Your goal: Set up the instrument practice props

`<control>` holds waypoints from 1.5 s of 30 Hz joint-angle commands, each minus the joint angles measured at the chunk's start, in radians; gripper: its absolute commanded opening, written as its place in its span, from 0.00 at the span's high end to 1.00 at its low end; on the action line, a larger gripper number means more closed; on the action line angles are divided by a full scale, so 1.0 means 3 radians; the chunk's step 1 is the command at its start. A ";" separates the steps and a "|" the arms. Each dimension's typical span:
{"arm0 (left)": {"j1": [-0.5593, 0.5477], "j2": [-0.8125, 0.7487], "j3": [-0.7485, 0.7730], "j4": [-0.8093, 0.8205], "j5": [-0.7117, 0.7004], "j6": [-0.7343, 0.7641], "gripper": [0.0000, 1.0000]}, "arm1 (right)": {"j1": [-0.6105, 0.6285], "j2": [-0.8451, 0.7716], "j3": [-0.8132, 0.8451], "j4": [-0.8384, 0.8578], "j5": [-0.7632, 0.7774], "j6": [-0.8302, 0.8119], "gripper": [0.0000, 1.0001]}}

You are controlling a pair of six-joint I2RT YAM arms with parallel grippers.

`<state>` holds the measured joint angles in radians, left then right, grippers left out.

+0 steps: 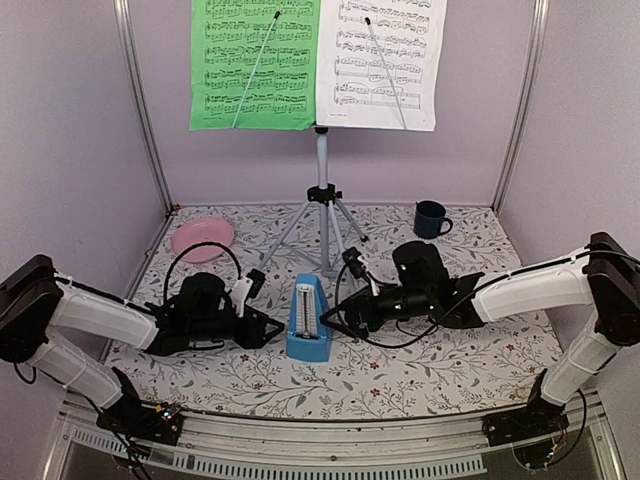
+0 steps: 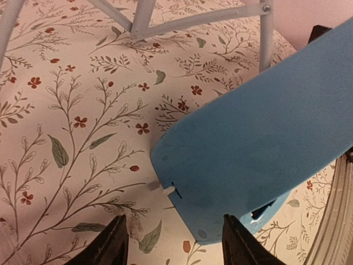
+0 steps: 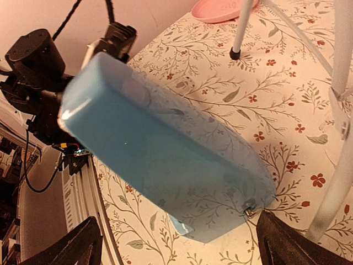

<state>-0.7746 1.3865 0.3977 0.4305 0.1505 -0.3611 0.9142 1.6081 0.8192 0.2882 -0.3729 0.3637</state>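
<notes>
The music stand's silver tripod (image 1: 322,215) stands at the back centre. A green sheet-music page (image 1: 255,65) and a white one (image 1: 380,65) rest on its desk, which they hide. The light-blue pyramid metronome (image 1: 305,320) stands upright on the floral cloth in front of the tripod. My left gripper (image 1: 270,330) is open just left of the metronome's base, which is close ahead in the left wrist view (image 2: 265,127). My right gripper (image 1: 336,313) is wide open just right of the metronome, which fills the right wrist view (image 3: 160,149). Neither gripper holds anything.
A pink plate (image 1: 202,238) lies at the back left and a dark blue mug (image 1: 430,218) stands at the back right. Tripod legs (image 2: 204,22) spread behind the metronome. Frame posts stand at the back corners. An aluminium rail (image 1: 330,445) runs along the near edge.
</notes>
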 commanded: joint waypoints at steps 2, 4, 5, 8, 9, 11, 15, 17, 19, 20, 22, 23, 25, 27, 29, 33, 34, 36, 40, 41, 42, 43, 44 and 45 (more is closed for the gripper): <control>-0.0228 0.0230 0.0151 0.0332 -0.0085 -0.0205 0.42 | 0.0209 -0.0074 0.0116 0.0090 0.0325 0.0049 0.00; -0.0278 0.0281 0.0162 0.0373 -0.0108 -0.0257 0.42 | 0.0239 -0.0042 0.0180 0.0053 0.0445 0.0064 0.01; -0.0300 0.0300 0.0168 0.0386 -0.0125 -0.0270 0.43 | 0.0249 -0.0023 0.0212 0.0035 0.0486 0.0065 0.02; -0.0343 0.0313 0.0188 0.0377 -0.0184 -0.0275 0.43 | 0.0253 0.0024 0.0291 -0.0014 0.0593 0.0074 0.04; -0.0351 0.0316 0.0190 0.0375 -0.0189 -0.0268 0.43 | 0.0260 0.0040 0.0328 -0.0026 0.0624 0.0090 0.05; -0.0363 0.0318 0.0205 0.0363 -0.0199 -0.0264 0.43 | 0.0269 0.0085 0.0387 -0.0048 0.0692 0.0111 0.07; -0.0382 0.0318 0.0219 0.0356 -0.0207 -0.0252 0.43 | 0.0291 0.0173 0.0517 -0.0162 0.0809 0.0113 0.11; -0.0380 0.0313 0.0228 0.0328 -0.0235 -0.0237 0.43 | 0.0295 0.0178 0.0527 -0.0178 0.0833 0.0117 0.14; -0.0381 0.0300 0.0232 0.0301 -0.0259 -0.0205 0.44 | 0.0296 0.0162 0.0506 -0.0188 0.0859 0.0122 0.19; -0.0381 0.0298 0.0229 0.0294 -0.0265 -0.0195 0.44 | 0.0297 0.0145 0.0489 -0.0188 0.0872 0.0122 0.22; -0.0382 0.0287 0.0238 0.0272 -0.0280 -0.0175 0.44 | 0.0294 0.0109 0.0459 -0.0188 0.0889 0.0113 0.28; -0.0383 0.0290 0.0243 0.0266 -0.0282 -0.0172 0.44 | 0.0296 0.0095 0.0439 -0.0190 0.0886 0.0102 0.31; -0.0379 0.0287 0.0244 0.0268 -0.0290 -0.0159 0.44 | 0.0297 0.0060 0.0399 -0.0191 0.0897 0.0092 0.37; -0.0383 0.0300 0.0251 0.0266 -0.0289 -0.0152 0.44 | 0.0294 0.0029 0.0362 -0.0193 0.0902 0.0082 0.42; -0.0383 0.0304 0.0263 0.0264 -0.0285 -0.0139 0.44 | 0.0296 0.0000 0.0327 -0.0189 0.0903 0.0068 0.46; -0.0381 0.0308 0.0282 0.0253 -0.0291 -0.0121 0.44 | 0.0296 -0.0036 0.0290 -0.0189 0.0824 0.0038 0.39; -0.0380 0.0308 0.0284 0.0248 -0.0288 -0.0115 0.44 | 0.0295 -0.0042 0.0280 -0.0185 0.0787 0.0022 0.35; -0.0382 0.0312 0.0290 0.0243 -0.0291 -0.0110 0.44 | 0.0301 -0.0061 0.0252 -0.0153 0.0720 0.0006 0.28; -0.0379 0.0320 0.0298 0.0247 -0.0306 -0.0114 0.44 | 0.0330 -0.0078 0.0237 -0.0123 0.0726 -0.0008 0.18; -0.0381 0.0321 0.0291 0.0251 -0.0310 -0.0113 0.44 | 0.0343 -0.0076 0.0242 -0.0118 0.0746 -0.0006 0.16; -0.0381 0.0318 0.0286 0.0255 -0.0312 -0.0119 0.44 | 0.0349 -0.0071 0.0254 -0.0117 0.0768 0.0002 0.15; -0.0381 0.0319 0.0283 0.0257 -0.0313 -0.0123 0.44 | 0.0363 -0.0066 0.0271 -0.0117 0.0797 0.0008 0.14; -0.0380 0.0321 0.0280 0.0260 -0.0313 -0.0127 0.44 | 0.0370 -0.0060 0.0291 -0.0117 0.0822 0.0028 0.13; -0.0383 0.0318 0.0276 0.0262 -0.0318 -0.0132 0.43 | 0.0382 -0.0050 0.0310 -0.0121 0.0860 0.0042 0.11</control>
<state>-0.8734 1.4742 0.4614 0.4946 0.0620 -0.4114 1.0115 1.6222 0.8959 0.2401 -0.1417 0.3725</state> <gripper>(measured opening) 0.563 0.869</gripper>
